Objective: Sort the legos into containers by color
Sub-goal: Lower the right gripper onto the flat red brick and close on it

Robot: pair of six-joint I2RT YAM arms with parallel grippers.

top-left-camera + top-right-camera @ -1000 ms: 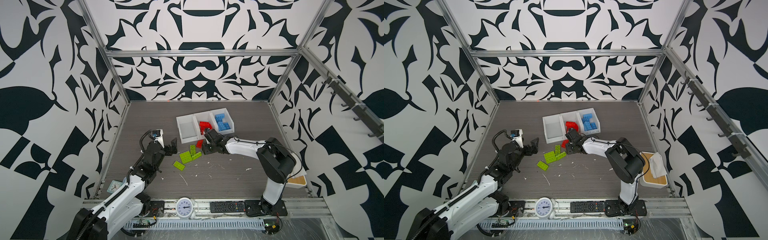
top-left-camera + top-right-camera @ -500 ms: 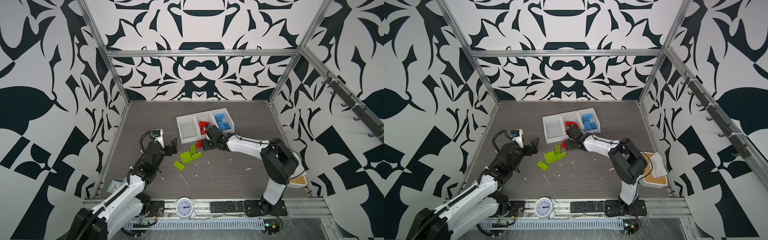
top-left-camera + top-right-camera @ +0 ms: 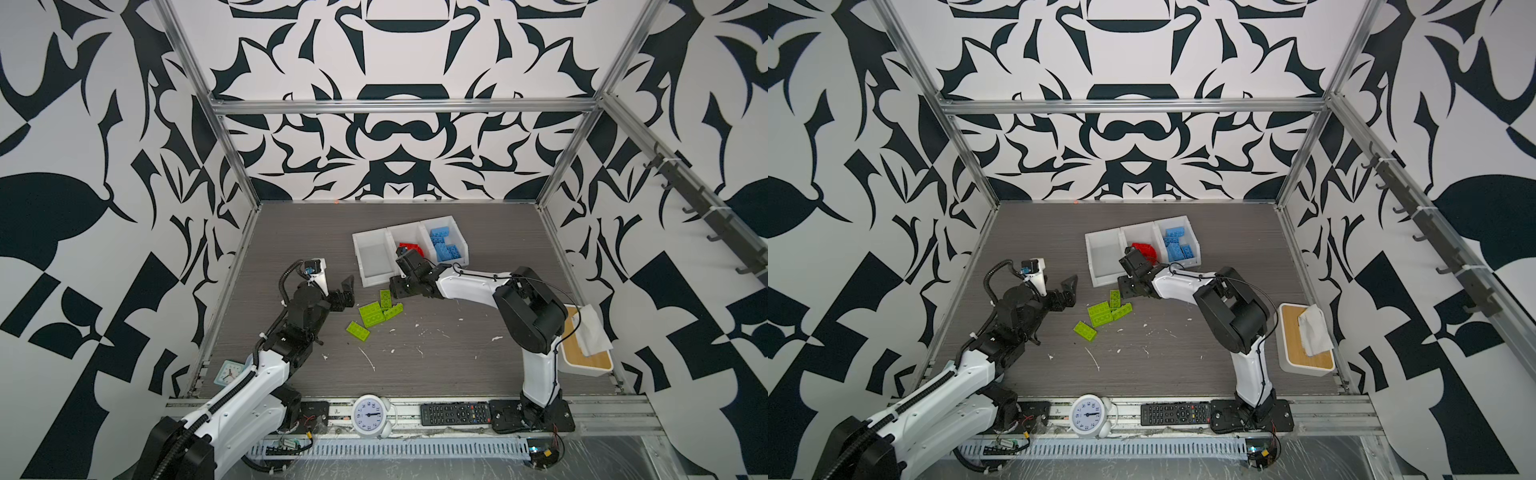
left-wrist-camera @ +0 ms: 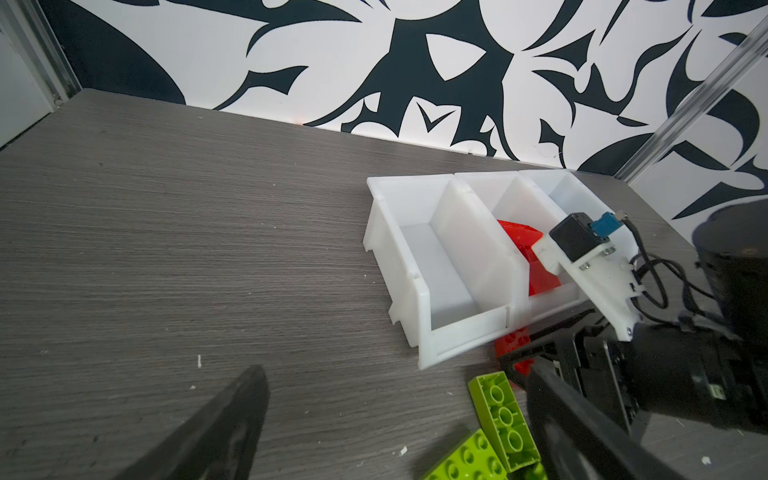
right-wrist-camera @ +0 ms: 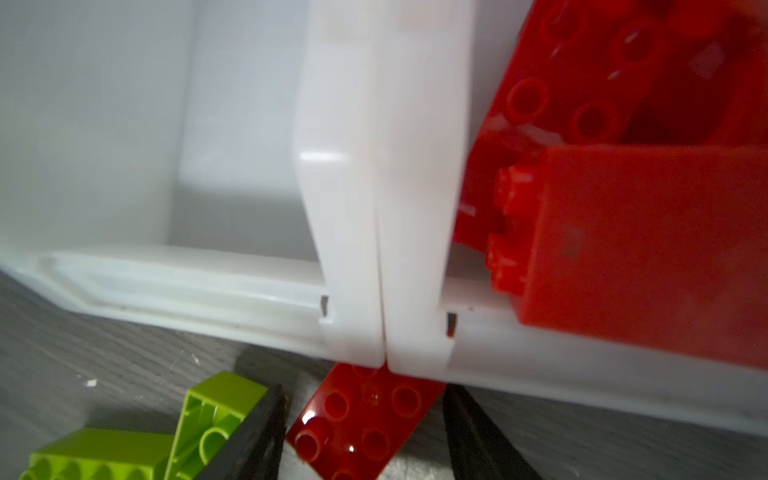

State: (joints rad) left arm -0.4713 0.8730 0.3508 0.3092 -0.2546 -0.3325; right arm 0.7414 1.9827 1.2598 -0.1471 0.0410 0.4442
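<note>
Three joined white containers [image 3: 360, 257] [image 3: 1090, 257] [image 4: 376, 216] stand at mid-table. The left one is empty, the middle one holds red legos [image 3: 411, 248] [image 5: 623, 208], and the right one holds blue legos [image 3: 444, 247]. A red brick [image 5: 357, 432] [image 4: 513, 345] lies on the table against the containers' front lip. My right gripper [image 3: 395, 286] [image 5: 365, 399] is low over it, with a finger on either side, not yet closed on it. Several lime green legos [image 3: 376, 311] [image 3: 1104, 311] [image 4: 505, 415] lie just in front. My left gripper [image 3: 348, 293] [image 4: 395, 374] stands open beside them, holding nothing.
A white box with a wooden lid and a tissue [image 3: 582, 357] sits at the right edge. A round clock [image 3: 370, 415] and a remote [image 3: 455, 413] lie on the front rail, and a small teal clock [image 3: 226, 372] sits front left. White scraps dot the table.
My right gripper has shifted left along the containers' front, to where the left and middle containers meet. The left arm has not moved.
</note>
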